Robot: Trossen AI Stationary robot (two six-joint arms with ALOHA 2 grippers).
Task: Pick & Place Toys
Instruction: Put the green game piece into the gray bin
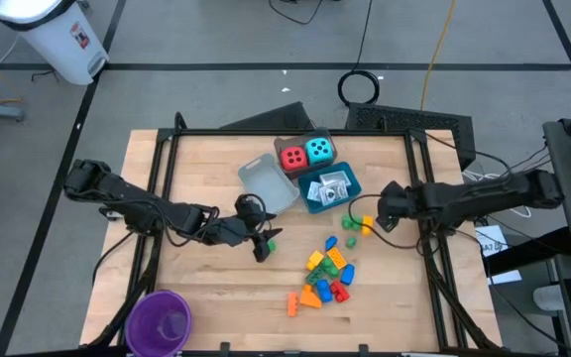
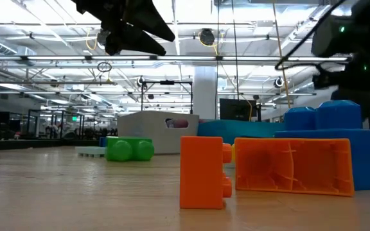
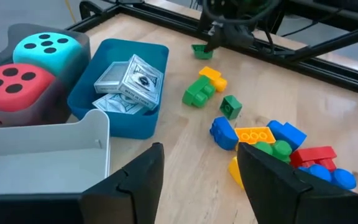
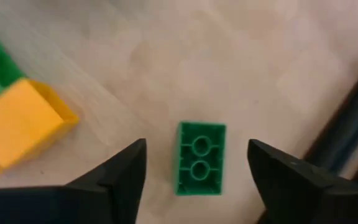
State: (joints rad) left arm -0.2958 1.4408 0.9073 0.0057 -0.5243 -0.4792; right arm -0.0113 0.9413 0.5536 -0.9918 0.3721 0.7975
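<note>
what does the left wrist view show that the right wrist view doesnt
Only the left wrist view: the red die and cyan die in a grey tray, white packets in the blue tray, a brick pile, the open left gripper.
Both wrist views: the right gripper, near the brick.
Both: a small green brick on wood, beside a yellow brick.

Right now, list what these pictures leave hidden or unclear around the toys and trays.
- Grey tray: its inside; in the left wrist view the dice block it.
- Packets: print too small to read in any view.
- Brick pile: high view too small to count; low view blocked by the orange brick.
- Purple cup: cut off by the high view's bottom edge.
</note>
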